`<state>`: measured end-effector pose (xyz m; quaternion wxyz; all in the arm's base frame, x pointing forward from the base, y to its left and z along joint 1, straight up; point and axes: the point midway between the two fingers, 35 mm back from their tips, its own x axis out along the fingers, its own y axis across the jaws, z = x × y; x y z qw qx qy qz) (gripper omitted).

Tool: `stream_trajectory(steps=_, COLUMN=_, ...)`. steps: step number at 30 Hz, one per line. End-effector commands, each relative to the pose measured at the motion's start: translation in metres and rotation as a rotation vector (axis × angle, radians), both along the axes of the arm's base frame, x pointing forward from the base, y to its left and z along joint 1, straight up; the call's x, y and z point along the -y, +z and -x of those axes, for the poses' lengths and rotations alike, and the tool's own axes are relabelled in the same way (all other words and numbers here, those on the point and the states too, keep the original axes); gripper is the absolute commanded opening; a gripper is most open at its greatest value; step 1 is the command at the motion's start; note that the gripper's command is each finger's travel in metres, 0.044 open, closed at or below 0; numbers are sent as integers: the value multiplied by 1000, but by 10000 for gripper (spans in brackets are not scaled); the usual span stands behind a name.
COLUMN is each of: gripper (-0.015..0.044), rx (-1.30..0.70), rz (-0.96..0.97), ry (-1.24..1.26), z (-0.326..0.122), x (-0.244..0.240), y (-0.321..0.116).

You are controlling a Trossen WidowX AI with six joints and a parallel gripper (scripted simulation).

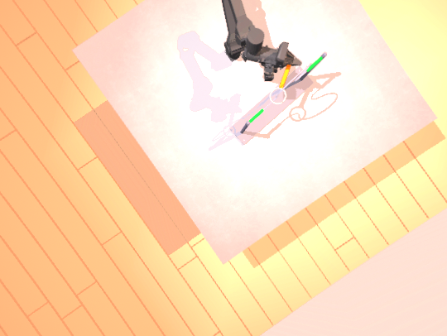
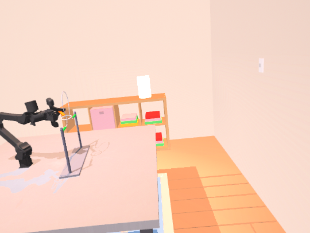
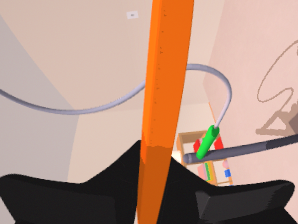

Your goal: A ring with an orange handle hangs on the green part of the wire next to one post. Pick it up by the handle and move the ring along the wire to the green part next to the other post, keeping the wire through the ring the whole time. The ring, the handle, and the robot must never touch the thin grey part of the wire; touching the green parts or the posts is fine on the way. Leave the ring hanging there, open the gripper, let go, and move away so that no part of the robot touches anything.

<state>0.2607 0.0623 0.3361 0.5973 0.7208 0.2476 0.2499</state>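
A pale ring [image 1: 270, 96] [image 2: 66, 119] lies nearly level around the steep grey wire [image 2: 62, 98] [image 3: 75, 112], between the two green parts; any contact is too small to tell. My gripper [image 1: 295, 62] [image 2: 59, 111] [image 3: 145, 145] is shut on the orange handle [image 1: 285, 76] [image 2: 61, 113] [image 3: 167, 75]. One green part [image 1: 256, 116] [image 2: 64, 128] is beside the nearer post [image 2: 66, 152] in the exterior view. The other green part [image 1: 316, 63] [image 2: 74, 116] is by the far post [image 2: 78, 132]. The wrist view shows one green part [image 3: 207, 142] right of the handle; the ring is outside that view.
Both posts stand on a flat base plate [image 1: 265, 120] [image 2: 75, 163] on the table [image 1: 199, 165] [image 2: 115, 195]. The wire loops up above the ring in the exterior view. In the wrist view it passes behind the handle. A shelf [image 2: 115, 100] with a lamp [image 2: 144, 86] stands behind the table.
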Motion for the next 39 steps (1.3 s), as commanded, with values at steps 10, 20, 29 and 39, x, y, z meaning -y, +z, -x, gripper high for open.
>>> stream_trajectory(steps=10, gripper=-150, rx=-41, rz=-212, ry=-10, z=-3, x=10, y=39)
stream_trajectory(steps=20, gripper=-150, rx=-93, rz=-327, ry=-62, z=-11, x=19, y=62)
stream_trajectory(steps=29, gripper=-150, rx=-104, rz=-338, ry=-57, z=-12, x=25, y=70)
stream_trajectory(steps=39, gripper=-150, rx=-99, rz=-262, ry=-58, z=-12, x=26, y=71)
